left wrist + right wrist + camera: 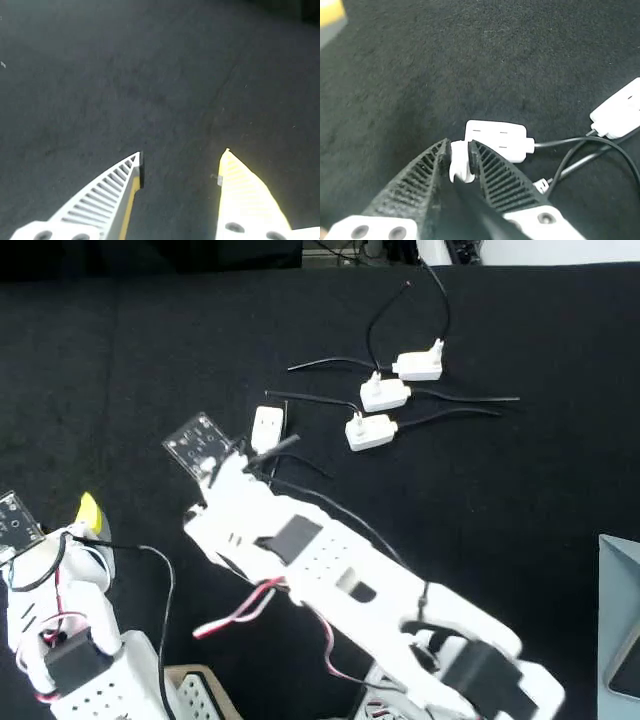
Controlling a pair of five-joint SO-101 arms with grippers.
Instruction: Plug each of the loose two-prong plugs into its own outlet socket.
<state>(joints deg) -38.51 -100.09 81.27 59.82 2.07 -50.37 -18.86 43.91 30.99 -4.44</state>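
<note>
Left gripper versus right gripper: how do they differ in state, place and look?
The left gripper is open and empty; the right gripper is shut on a white two-prong plug. The left gripper is over bare black cloth; the right gripper is beside a white outlet socket. The left gripper has a yellow finger; the right gripper's fingers are black. Both taper to points.

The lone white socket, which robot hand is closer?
Right. The right gripper, shut on a plug, is just beside the socket; the left gripper is open over bare cloth, far off.
</note>
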